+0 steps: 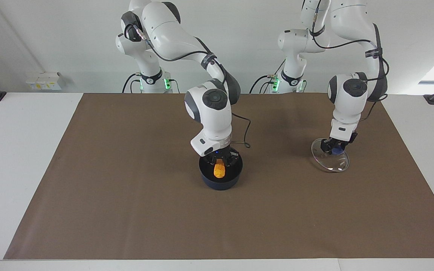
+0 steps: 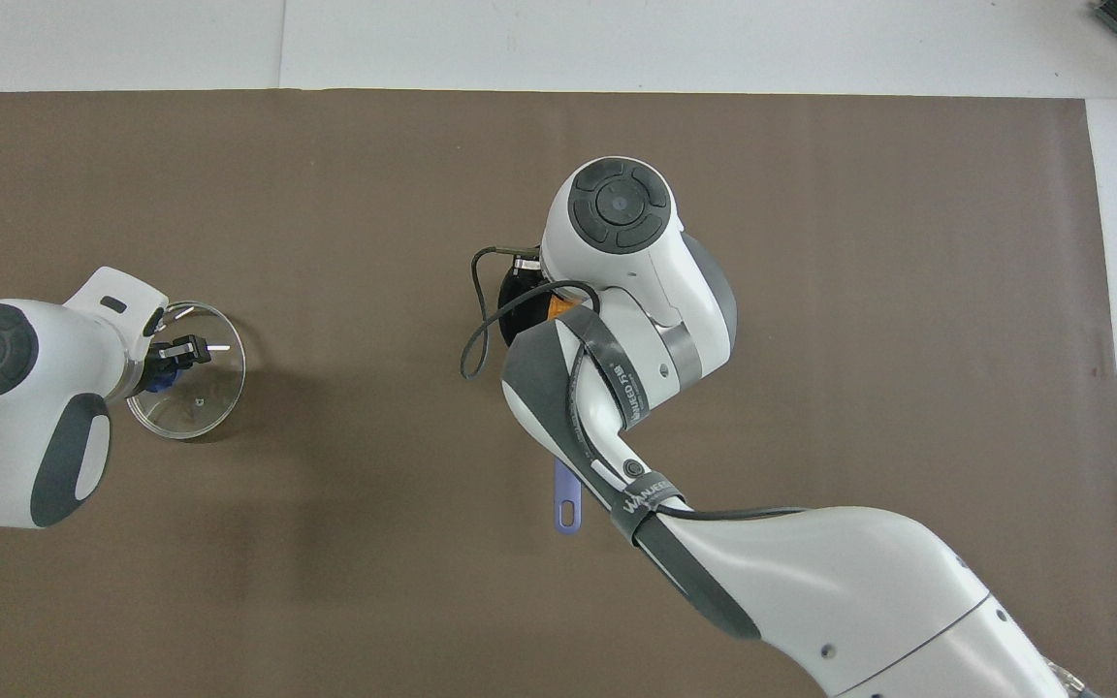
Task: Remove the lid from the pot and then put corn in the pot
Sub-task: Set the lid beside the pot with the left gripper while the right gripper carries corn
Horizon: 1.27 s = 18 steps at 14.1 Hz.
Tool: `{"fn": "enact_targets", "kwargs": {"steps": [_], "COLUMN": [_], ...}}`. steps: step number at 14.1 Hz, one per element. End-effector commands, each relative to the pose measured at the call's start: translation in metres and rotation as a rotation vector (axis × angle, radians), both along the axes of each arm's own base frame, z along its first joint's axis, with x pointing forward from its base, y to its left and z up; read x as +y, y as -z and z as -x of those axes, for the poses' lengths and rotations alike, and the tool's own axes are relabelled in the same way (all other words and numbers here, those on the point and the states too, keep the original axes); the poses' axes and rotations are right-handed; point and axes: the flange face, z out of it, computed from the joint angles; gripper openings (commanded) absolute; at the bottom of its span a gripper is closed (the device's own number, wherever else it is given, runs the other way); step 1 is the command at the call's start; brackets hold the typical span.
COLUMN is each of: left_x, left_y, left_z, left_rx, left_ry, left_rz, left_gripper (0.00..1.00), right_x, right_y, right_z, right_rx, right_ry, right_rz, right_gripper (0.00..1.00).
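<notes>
Now, down over the small navy-blue round saucepan (image 1: 220, 183) at mid-mat with the right gripper (image 1: 220, 162), clenched on the top end of the bumpy yellow-orange corn cob (image 1: 219, 171). Hanging upright in the pan's mouth, lower end already below the rim by the look of it; cannot tell whether touching the dark floor yet.

To finish well: keep centred, clear of the rim, ease down only a shade more if any. Then spread the fingers and let go, rather than dropping from height and risking a bounce out. Afterwards lift straight up, so as not to catch the wall and drag the pan along. Probably the last move of the task, with the cover already off.

Over toward the left arm's end of the brown mat (image 1: 126, 188): left gripper (image 1: 333, 149) pinched tight on the blue knob (image 1: 338, 151) of the round clear glass lid with a thin metal rim (image 1: 328, 162). Held tilted and low over the mat, well apart from the pan; cannot tell whether its lower edge touches down. No trouble from there.

Worth watching: the pan's long blue handle (image 2: 567, 504), pointing toward the robots and lying under the right arm, and the black cable (image 2: 469, 349) looping off the wrist just beside the pan. Nothing else close to the drop.
</notes>
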Motion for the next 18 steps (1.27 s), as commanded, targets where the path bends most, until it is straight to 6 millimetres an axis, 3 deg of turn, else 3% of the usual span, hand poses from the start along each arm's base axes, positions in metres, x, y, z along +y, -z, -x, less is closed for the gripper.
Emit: {"fn": "enact_targets", "kwargs": {"steps": [1, 2, 3, 9, 13, 15, 18], "left_x": [0.001, 0.0, 0.0, -0.012, -0.04, -0.062, -0.069], "left_y": [-0.003, -0.003, -0.003, -0.017, -0.045, -0.073, -0.127], "left_z": [0.01, 0.01, 0.009, -0.017, -0.041, -0.054, -0.065], "left_rx": [-0.008, -0.008, -0.007, -0.041, -0.028, -0.008, 0.055], "left_ry": [0.028, 0.031, 0.036, 0.055, 0.081, 0.101, 0.15], "left_rz": [-0.01, -0.01, -0.01, -0.017, -0.03, 0.014, 0.161], "left_gripper": [0.0, 0.45, 0.99, 1.0, 1.0, 1.0, 1.0], "right_x": [0.003, 0.002, 0.001, 0.002, 0.0, -0.001, -0.003], "right_y": [0.008, 0.015, 0.018, 0.032, 0.044, 0.043, 0.042], "right_z": [0.0, 0.002, 0.002, 0.007, 0.013, 0.013, 0.011], "right_rx": [-0.013, -0.009, -0.01, 0.0, 0.022, 0.022, 0.016], "right_ry": [-0.006, -0.007, -0.01, -0.029, -0.066, -0.065, -0.062], "right_rz": [-0.023, -0.02, -0.02, -0.01, 0.0, 0.0, -0.004], "right_gripper": [0.0, 0.0, 0.0, 0.0, 0.0, 0.0, 0.0]}}
